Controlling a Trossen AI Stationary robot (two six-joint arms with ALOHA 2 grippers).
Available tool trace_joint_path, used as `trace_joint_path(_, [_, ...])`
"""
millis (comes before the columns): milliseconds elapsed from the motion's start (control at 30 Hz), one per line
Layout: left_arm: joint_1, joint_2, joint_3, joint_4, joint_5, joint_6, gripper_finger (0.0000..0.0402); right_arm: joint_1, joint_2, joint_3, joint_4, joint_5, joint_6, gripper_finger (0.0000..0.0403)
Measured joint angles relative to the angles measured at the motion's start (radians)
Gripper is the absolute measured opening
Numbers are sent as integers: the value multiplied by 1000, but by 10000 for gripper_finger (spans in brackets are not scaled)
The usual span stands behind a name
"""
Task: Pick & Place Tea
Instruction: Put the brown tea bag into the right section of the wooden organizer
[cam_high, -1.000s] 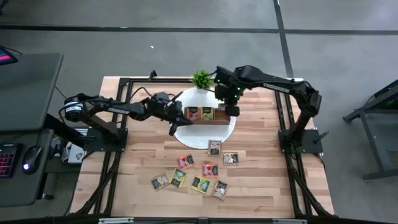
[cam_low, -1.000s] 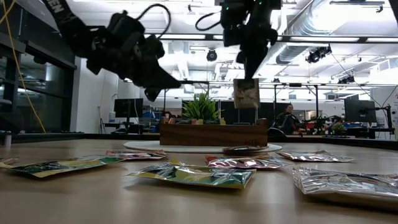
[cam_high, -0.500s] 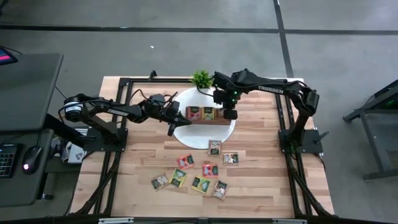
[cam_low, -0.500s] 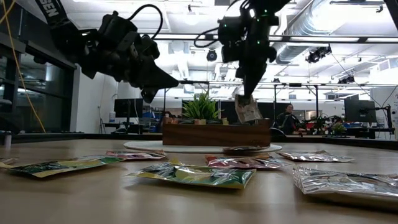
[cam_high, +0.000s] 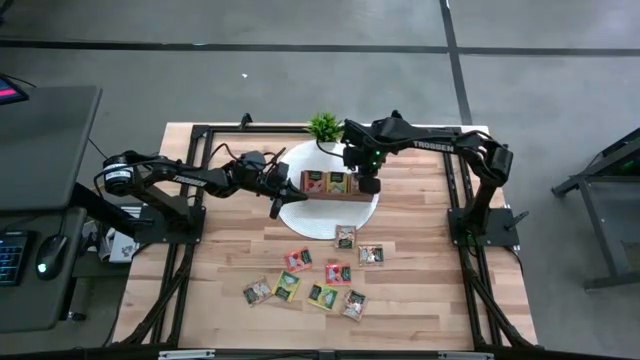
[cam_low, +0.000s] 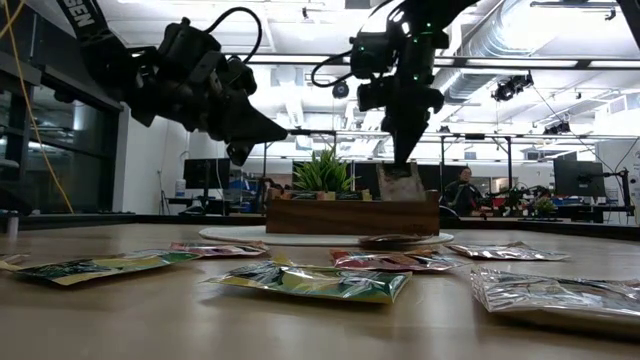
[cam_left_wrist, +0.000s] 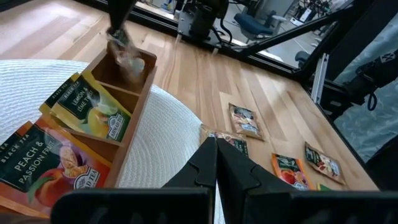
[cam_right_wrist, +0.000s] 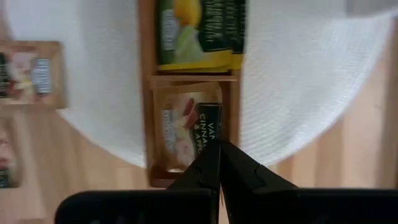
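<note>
A brown wooden tray (cam_high: 335, 184) stands on a round white mat (cam_high: 300, 212). Its left compartment holds a pink peach sachet (cam_left_wrist: 43, 165) and its middle one yellow lemon sachets (cam_left_wrist: 93, 115). My right gripper (cam_high: 368, 183) hangs over the right compartment, shut on a grey-brown tea sachet (cam_right_wrist: 186, 127) that is partly down inside it. My left gripper (cam_high: 279, 204) hovers shut and empty over the mat's left edge, left of the tray. Several more tea sachets (cam_high: 337, 273) lie flat on the table nearer the front. My right gripper pinches the grey-brown sachet's upper edge (cam_right_wrist: 211, 142) between its two fingers, coming from above and pointing down. The sachet hangs below the fingers, a little tilted. Its lower part is behind the tray's wall (cam_low: 350, 215), so whether it rests on the tray's floor does not show.
A small green potted plant (cam_high: 324, 127) stands just beyond the tray at the mat's far edge. Black frame rails (cam_high: 455, 190) run along the table's left and right sides. Bare wood (cam_high: 230, 250) lies left of the loose sachets.
My right gripper has gone down toward the tray with the grey-brown sachet. The sachet hung clear above the tray's rim; now its lower part is inside the right compartment.
</note>
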Motion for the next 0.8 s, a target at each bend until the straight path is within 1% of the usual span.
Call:
trace_joint_path(100, [0, 0, 0, 0, 0, 0, 0, -2, 0, 0, 7, 43, 5, 0])
trace_joint_path(400, [0, 0, 0, 0, -1, 0, 0, -3, 0, 0, 7, 27, 16, 0])
trace_joint_path(533, [0, 0, 0, 0, -1, 0, 0, -2, 0, 0, 2, -7, 27, 0])
trace_joint_path(800, [0, 0, 0, 0, 12, 0, 0, 0, 0, 0, -12, -9, 53, 0])
